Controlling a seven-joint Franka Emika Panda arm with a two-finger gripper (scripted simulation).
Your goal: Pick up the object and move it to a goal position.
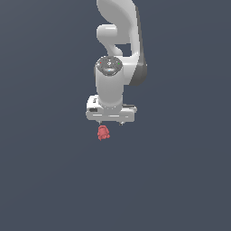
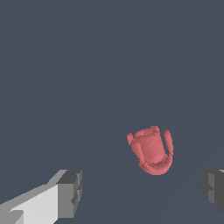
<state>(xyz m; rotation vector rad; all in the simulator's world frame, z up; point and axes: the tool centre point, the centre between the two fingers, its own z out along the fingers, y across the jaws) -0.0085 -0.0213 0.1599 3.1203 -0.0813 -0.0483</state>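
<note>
The object (image 1: 103, 133) is a tiny red lumpy thing lying on the dark grey floor, just below the white gripper (image 1: 110, 122) in the exterior view and slightly toward that view's left. In the wrist view the object (image 2: 151, 150) shows as a hollow red shape with raised sides. The gripper (image 2: 142, 192) is open, its two grey fingertips (image 2: 70, 192) spread wide. The object lies ahead of the gap between them, touching neither finger. Nothing is held.
The white arm (image 1: 118, 45) rises behind the gripper toward the top of the exterior view. A plain dark grey surface (image 1: 54, 180) surrounds everything; no other objects or goal marker show.
</note>
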